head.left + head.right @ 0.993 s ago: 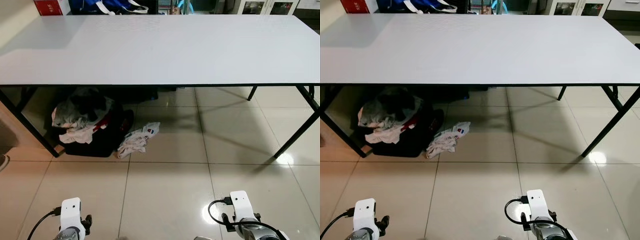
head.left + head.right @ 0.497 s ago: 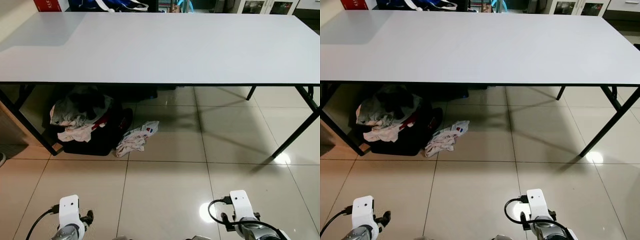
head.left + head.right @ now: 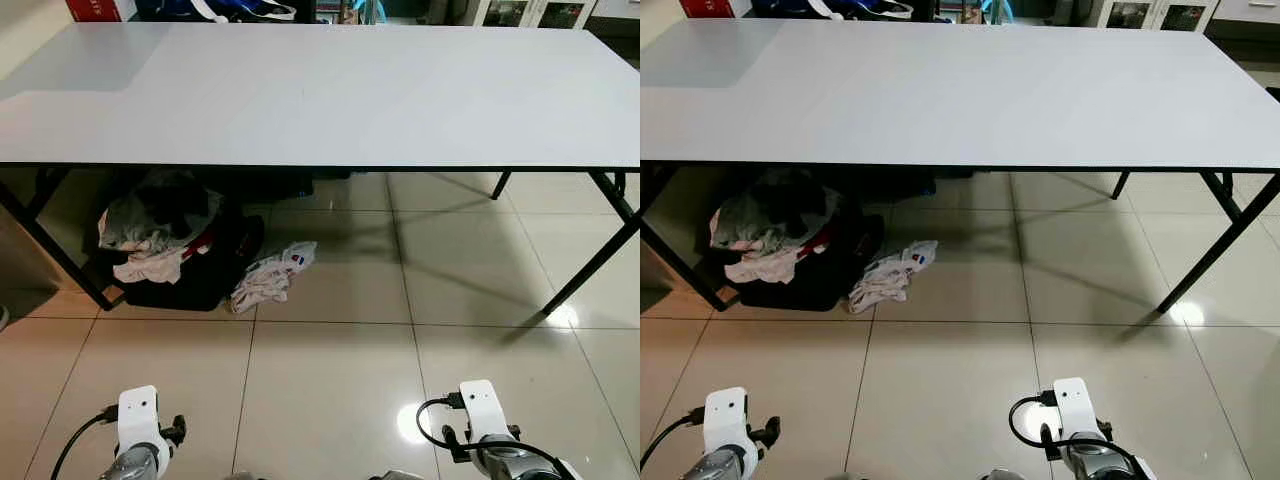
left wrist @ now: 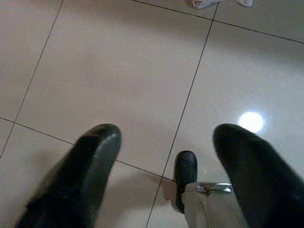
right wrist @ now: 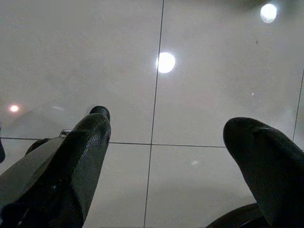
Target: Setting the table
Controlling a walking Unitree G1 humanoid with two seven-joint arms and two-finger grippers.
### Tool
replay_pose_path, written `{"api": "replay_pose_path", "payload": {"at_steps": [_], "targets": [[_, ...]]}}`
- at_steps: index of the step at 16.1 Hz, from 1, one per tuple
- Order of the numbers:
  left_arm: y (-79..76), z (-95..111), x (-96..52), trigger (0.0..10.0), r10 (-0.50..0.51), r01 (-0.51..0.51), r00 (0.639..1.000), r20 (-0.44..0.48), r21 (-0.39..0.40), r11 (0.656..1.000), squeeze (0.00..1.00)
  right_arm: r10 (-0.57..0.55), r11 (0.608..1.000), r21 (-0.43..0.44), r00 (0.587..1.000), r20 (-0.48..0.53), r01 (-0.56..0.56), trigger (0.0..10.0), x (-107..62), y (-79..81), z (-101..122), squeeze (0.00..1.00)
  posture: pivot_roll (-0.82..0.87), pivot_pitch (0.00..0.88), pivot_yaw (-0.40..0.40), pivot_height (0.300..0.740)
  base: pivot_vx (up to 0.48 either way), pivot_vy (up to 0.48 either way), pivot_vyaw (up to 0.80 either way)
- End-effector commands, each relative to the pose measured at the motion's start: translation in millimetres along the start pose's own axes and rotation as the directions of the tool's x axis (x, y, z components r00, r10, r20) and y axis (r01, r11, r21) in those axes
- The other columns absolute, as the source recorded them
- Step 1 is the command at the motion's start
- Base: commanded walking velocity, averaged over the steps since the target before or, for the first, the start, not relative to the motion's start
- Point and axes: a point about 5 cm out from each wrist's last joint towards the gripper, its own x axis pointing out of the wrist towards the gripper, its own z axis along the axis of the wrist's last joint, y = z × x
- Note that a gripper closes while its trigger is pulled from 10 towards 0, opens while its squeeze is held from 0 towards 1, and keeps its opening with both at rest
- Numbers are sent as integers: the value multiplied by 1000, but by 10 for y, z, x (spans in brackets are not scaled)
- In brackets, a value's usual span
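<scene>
Ahead, across the upper part of the head views: a long table (image 3: 330,95) with a plain pale grey top, matte and smooth, edged by a thin dark rim, carried on slim black legs (image 3: 590,270) angled out at either end. Shaded patch at the top's far left corner, where the surface reads slightly darker.

Beneath the left end, on glossy beige tiled floor (image 3: 330,390): a dark basket (image 3: 190,275) heaped with crumpled clothes, and just beside it a white rag (image 3: 268,282) lying on the tiles. Beyond the far edge, a red box (image 3: 95,9) at the left corner.

Low down, both arms hanging over the floor, well short of the table. Left gripper (image 4: 164,156) spread wide, fingers apart, nothing between them but tile. Right gripper (image 5: 166,161) likewise spread, holding nothing, lamp glare on the tiles beyond it.
</scene>
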Motion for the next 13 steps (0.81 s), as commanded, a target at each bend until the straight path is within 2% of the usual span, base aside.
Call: {"api": "replay_pose_path", "payload": {"at_steps": [1, 13], "targets": [[25, 45, 5, 0, 6, -5, 1000, 21, -11, 1000, 0, 4, 1000, -7, 1000, 0, -4, 10000, 2, -9, 24, 0, -99, 56, -4, 740, 0, 0, 0], [30, 65, 7, 0, 3, -3, 999, 32, -10, 1000, 0, 14, 1000, -5, 1000, -2, -14, 10000, 2, 8, 24, 0, -99, 62, -4, 740, 0, 0, 0]]}}
